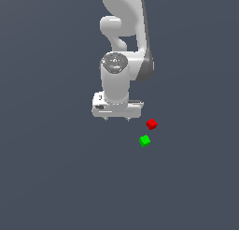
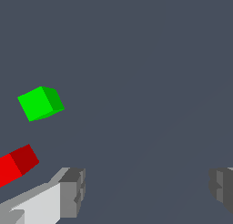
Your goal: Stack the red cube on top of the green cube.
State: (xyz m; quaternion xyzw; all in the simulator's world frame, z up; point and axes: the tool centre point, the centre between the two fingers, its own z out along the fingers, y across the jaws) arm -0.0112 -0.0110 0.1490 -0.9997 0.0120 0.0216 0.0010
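Tool (image 1: 117, 118) gapes wide, empty, beside one red cube (image 1: 151, 124) and one green cube (image 1: 144, 140).

— Any lettering, labels or numbers to read?
— None. Plain faces on the red cube (image 1: 151, 124) and the green cube (image 1: 144, 140); bare white arm casing (image 1: 122, 23), no brand or sign.

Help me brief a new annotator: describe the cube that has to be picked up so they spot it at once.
Find the white robot arm and its claw, open and empty. To the exterior view's right of the claw, two tiny cubes sit apart on the grey floor. Take the red cube, the one nearer the claw; its same-sized neighbour is the green cube.
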